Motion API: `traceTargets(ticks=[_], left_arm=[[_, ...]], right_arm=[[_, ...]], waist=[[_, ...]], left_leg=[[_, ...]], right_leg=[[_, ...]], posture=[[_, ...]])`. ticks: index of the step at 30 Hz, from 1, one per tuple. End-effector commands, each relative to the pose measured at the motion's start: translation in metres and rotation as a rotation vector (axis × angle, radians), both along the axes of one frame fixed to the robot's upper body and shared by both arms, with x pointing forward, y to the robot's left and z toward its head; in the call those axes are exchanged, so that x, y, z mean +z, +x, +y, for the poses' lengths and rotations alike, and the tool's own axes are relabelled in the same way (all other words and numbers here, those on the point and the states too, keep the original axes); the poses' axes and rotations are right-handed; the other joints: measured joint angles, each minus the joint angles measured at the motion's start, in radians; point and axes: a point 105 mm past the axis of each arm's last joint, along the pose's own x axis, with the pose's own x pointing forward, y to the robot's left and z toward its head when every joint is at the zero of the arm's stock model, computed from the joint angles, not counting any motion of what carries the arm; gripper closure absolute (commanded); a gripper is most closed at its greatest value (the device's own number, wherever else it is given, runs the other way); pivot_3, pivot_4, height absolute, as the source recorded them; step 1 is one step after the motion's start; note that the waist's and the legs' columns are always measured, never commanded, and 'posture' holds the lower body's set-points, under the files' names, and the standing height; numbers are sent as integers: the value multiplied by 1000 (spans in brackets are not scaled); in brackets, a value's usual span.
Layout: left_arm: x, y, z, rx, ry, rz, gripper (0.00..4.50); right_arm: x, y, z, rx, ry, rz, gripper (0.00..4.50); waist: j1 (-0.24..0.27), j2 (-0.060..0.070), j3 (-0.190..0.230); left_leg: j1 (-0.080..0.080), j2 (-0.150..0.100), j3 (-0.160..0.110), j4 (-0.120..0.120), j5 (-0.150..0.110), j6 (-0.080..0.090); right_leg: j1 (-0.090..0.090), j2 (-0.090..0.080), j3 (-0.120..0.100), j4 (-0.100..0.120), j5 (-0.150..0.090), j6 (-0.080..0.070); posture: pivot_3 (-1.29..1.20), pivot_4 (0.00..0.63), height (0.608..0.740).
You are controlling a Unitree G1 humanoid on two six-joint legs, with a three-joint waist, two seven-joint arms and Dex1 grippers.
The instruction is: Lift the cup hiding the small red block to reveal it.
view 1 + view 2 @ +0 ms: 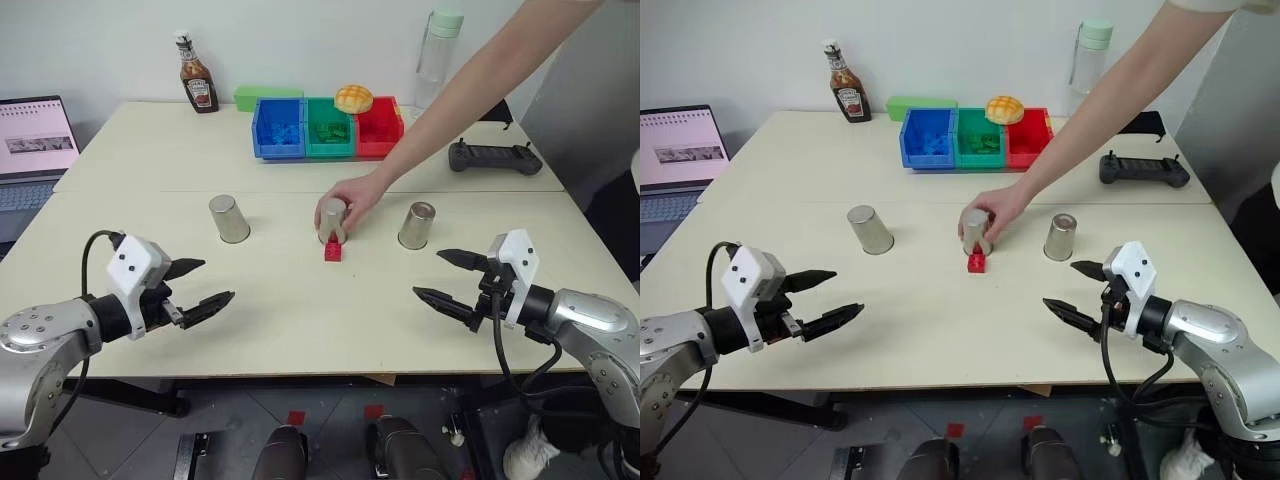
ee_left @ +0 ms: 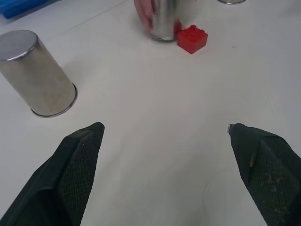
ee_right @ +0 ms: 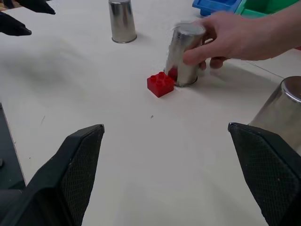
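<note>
Desk: pale top, near edge running across the lower third of the frame, broad bare stretch of surface between both grippers and the row of cups. Left gripper, lower left of frame: fingers spread wide, nothing held, poised above the desk near its front edge. Right gripper, lower right of frame: fingers likewise wide apart, empty, well short of the cups. Three silver cups in a row across mid-frame: left cup, upside down, standing alone; middle cup, gripped by a person's hand reaching in from the upper right; right cup, upside down, standing alone. Small red block: uncovered on the desk, just in front of the middle cup, at frame centre, roughly midway between the two grippers and well apart from each. Back of desk, upper centre: blue, green and red bins side by side. Upper left: sauce bottle. Far left edge: laptop. Upper right: black controller.
</note>
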Motion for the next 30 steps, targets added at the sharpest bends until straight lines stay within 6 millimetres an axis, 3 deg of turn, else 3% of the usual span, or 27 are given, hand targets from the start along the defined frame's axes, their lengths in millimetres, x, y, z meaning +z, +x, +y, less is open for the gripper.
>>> traceTargets(ticks=[1,19,30], left_arm=[[9,2,-1,-11,13,-44,0],[19,14,-4,-31,7,-70,0],[15,8,-9,-68,4,-48,0]], right_arm=[[9,0,2,16,-3,-47,16],[6,5,4,26,-12,-60,16],[11,8,14,35,-1,-66,16]], waist=[[0,0,0],[0,0,0],[0,0,0]], left_leg=[[0,0,0,0,0,0],[0,0,0,0,0,0],[-1,0,0,0,0,0]], right_leg=[[0,0,0,0,0,0],[0,0,0,0,0,0],[-1,0,0,0,0,0]], posture=[[0,150,740],[0,150,740],[0,150,740]])
